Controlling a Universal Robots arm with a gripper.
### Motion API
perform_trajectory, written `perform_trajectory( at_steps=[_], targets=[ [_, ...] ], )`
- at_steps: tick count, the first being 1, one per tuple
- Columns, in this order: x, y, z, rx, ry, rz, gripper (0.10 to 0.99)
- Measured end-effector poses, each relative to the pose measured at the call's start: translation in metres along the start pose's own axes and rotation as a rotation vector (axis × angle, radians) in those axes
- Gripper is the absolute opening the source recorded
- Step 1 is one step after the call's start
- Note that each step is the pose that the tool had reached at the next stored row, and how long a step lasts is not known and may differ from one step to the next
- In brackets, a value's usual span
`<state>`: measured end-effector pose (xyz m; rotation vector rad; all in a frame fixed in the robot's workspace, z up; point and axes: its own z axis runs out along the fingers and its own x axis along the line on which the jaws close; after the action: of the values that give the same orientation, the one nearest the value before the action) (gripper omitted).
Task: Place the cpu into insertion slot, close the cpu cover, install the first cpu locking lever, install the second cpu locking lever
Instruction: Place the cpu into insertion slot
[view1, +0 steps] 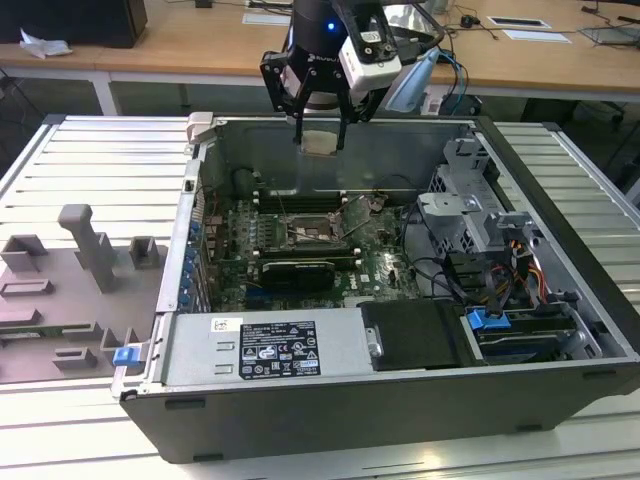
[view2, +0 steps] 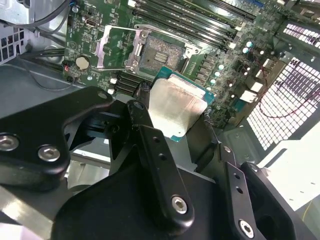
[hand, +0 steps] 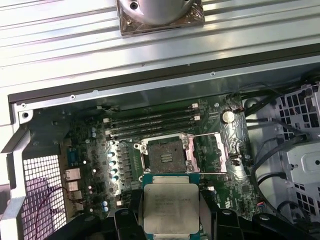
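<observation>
My gripper (view1: 320, 138) hangs over the open computer case, shut on the cpu (view1: 320, 144), a pale metal square with a green edge. In both wrist views the cpu (view2: 175, 107) (hand: 171, 207) sits clamped between the two black fingers (view2: 139, 117), well above the board. The insertion slot (view1: 312, 232) (view2: 161, 52) (hand: 165, 155) lies bare and dark on the green motherboard, below the held chip. The cpu cover (view2: 116, 47) (hand: 210, 152) is flipped open and rests beside the slot.
Long black memory sticks (hand: 150, 122) run beside the slot on its far side. Cables and a grey drive cage (view1: 465, 215) fill the exterior view's right of the case (view1: 560, 200). A power supply (view1: 265, 350) sits at the front. Grey fixtures (view1: 90, 245) stand on the table.
</observation>
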<state>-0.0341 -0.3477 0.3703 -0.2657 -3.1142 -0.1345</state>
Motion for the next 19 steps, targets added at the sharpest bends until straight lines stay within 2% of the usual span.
perform_trajectory(
  at_steps=[8, 19],
  targets=[
    [0.0000, -0.0001, 0.0013, 0.000, -0.0023, 0.026, 0.537],
    [0.0001, -0.0003, 0.0034, -0.001, -0.0093, 0.107, 0.537]
  ],
)
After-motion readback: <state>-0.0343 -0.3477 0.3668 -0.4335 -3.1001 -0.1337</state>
